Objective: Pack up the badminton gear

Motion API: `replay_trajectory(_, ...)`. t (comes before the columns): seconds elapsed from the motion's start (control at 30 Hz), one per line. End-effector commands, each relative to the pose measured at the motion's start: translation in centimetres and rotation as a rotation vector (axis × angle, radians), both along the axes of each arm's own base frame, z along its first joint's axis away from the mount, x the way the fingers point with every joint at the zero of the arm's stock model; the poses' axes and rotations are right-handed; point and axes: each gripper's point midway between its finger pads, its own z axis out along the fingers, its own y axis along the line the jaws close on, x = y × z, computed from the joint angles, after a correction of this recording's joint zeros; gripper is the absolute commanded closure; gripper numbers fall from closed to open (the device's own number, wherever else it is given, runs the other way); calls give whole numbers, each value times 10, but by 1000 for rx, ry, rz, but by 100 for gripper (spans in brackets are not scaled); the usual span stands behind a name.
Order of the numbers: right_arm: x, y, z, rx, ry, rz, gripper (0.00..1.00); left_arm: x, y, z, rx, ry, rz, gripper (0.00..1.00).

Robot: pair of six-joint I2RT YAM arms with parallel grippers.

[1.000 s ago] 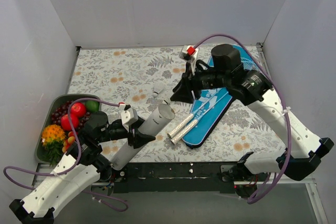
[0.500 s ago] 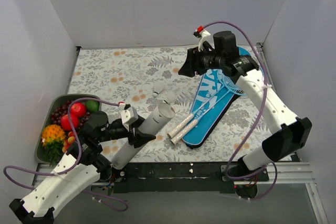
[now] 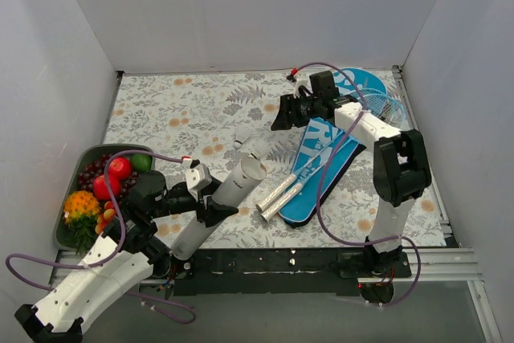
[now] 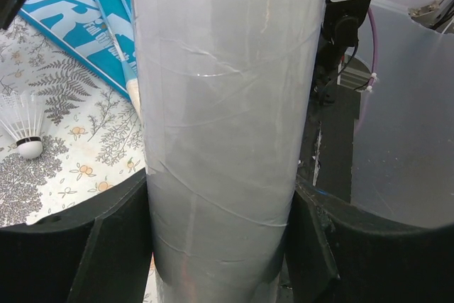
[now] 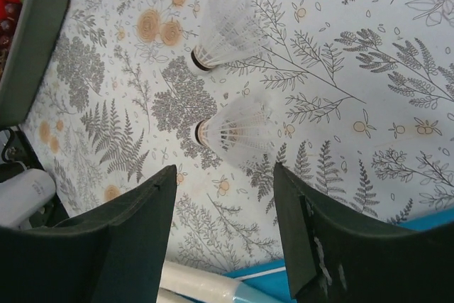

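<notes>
Left hand (image 3: pixel 210 203) clenched on tube (image 3: pixel 239 182); right hand (image 5: pixel 225 172) released.
You see two shuttlecocks (image 5: pixel 237 131) on the tabletop (image 5: pixel 369 104) beneath the right hand; its arm hides part of the rackets (image 3: pixel 279 192) on the cover (image 3: pixel 305 202).

right gripper (image 3: pixel 279 120) shifted toward the far edge of the table (image 3: pixel 185 110), jaws spread wider

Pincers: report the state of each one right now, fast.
Left pincer: closed on the white cardboard tube.
Right pincer: open, holding nothing.
</notes>
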Motion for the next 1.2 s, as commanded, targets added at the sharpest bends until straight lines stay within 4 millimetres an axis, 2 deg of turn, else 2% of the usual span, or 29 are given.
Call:
replay_trajectory(0.0,20,15,-8,50,-67,59,35,0,-1,6,-25,-30,0,40)
replay_trajectory(0.2,22,28,-39,94,4,118,35,1,-1,6,-27,-31,6,40)
replay_trajectory(0.33,11,37,-44,156,44,183,35,1,0,6,-28,-33,12,40)
replay_trajectory(0.43,4,41,-60,152,95,207,35,2,0,6,-28,-34,12,40)
replay_trajectory(0.57,-5,48,-70,161,118,242,35,2,0,6,-28,-34,14,40)
replay_trajectory(0.73,-22,63,-79,185,170,307,39,2,0,7,-30,-33,17,39)
replay_trajectory(0.83,-28,68,-80,191,176,328,55,2,1,5,-26,-30,22,39)
replay_trajectory(0.87,-28,69,-80,190,174,329,70,2,1,6,-28,-32,22,39)
replay_trajectory(0.97,-27,68,-74,188,149,317,98,2,2,6,-32,-34,27,39)
replay_trajectory(1.0,-29,66,-75,182,150,311,99,1,2,5,-31,-32,27,39)
replay_trajectory(1.1,-31,62,-59,178,109,304,99,1,2,6,-31,-30,24,39)
replay_trajectory(1.17,-33,60,-39,176,59,305,99,0,2,6,-32,-30,19,39)
